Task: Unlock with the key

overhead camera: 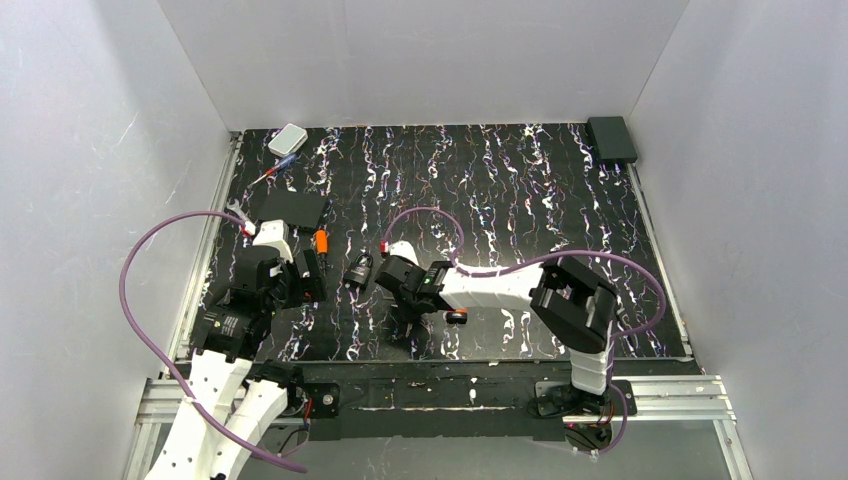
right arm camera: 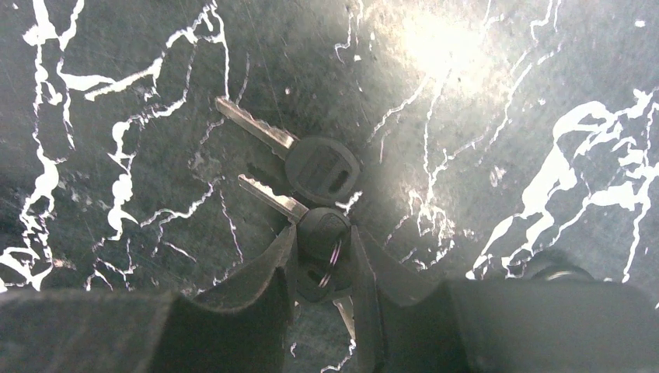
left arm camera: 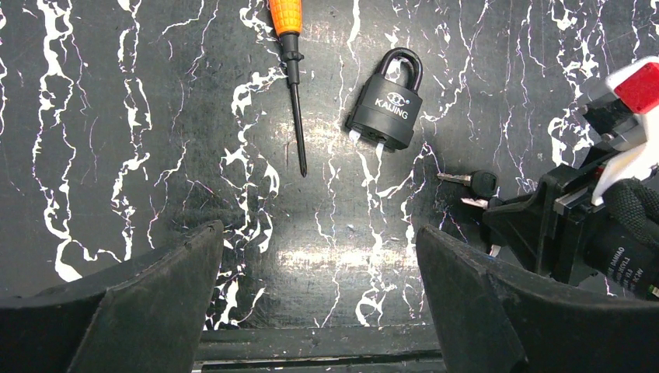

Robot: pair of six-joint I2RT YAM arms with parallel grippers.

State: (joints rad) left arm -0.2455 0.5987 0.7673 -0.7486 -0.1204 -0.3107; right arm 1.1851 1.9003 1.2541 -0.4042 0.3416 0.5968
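Note:
The dark padlock [left arm camera: 386, 109] lies flat on the black marbled mat, shackle pointing away; it also shows in the top view [overhead camera: 358, 270]. Several small black-headed keys lie just right of it [left arm camera: 482, 184]. My right gripper [right arm camera: 322, 241] is down on the mat and shut on the head of one key [right arm camera: 326, 229], its blade pointing up-left. A second key [right arm camera: 321, 167] lies free just beyond it. My left gripper [left arm camera: 319, 229] is open and empty, hovering short of the padlock, with nothing between its jaws.
An orange-handled screwdriver [left arm camera: 291, 70] lies left of the padlock. At the back of the mat are a white box [overhead camera: 288, 139], a flat black box [overhead camera: 288, 208] and a black block [overhead camera: 611, 138] in the far right corner. White walls enclose the mat.

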